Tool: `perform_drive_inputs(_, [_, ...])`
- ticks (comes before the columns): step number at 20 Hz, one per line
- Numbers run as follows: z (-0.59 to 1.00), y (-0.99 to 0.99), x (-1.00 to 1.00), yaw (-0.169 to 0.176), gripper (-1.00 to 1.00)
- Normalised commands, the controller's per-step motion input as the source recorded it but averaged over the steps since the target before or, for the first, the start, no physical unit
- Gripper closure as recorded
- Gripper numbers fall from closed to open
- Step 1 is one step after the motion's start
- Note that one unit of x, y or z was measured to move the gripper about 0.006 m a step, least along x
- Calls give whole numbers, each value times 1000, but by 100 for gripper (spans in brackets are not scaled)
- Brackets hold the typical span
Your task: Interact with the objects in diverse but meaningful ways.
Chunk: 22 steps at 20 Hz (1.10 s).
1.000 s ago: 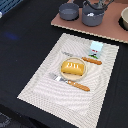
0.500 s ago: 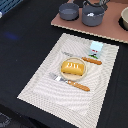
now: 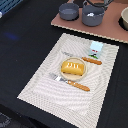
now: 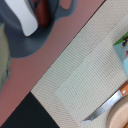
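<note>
A yellow bread-like block (image 3: 73, 67) lies on a small plate (image 3: 82, 75) in the middle of the striped beige placemat (image 3: 45, 80). An orange-brown knife handle (image 3: 92, 61) and a pale blue carton (image 3: 96, 48) are beyond it. A grey saucepan (image 3: 69, 10) and a grey pot (image 3: 93, 21) with something white (image 3: 90, 14) inside stand on a brown board (image 3: 75, 25). The wrist view shows the pot (image 4: 20, 42), a blurred white object (image 4: 22, 17) in it, the placemat's corner (image 4: 75, 80) and the carton's edge (image 4: 124, 45). A gripper finger shows at the wrist view's left edge.
An orange-handled fork (image 3: 70, 81) lies in front of the plate, and a small utensil (image 3: 66, 53) lies behind it. A bowl (image 3: 123, 19) stands on the board at the exterior view's right. An orange-handled blade (image 4: 105, 107) shows in the wrist view. The table (image 3: 25, 35) is dark.
</note>
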Motion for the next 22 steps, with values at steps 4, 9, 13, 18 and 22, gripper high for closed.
perform_drive_inputs(4, [197,-367,620,21,-100])
perform_drive_inputs(9, [15,-475,417,47,-100])
perform_drive_inputs(13, [0,-530,306,153,-100])
perform_drive_inputs(18, [0,-544,325,122,-100])
perform_drive_inputs(22, [0,-520,368,64,-100])
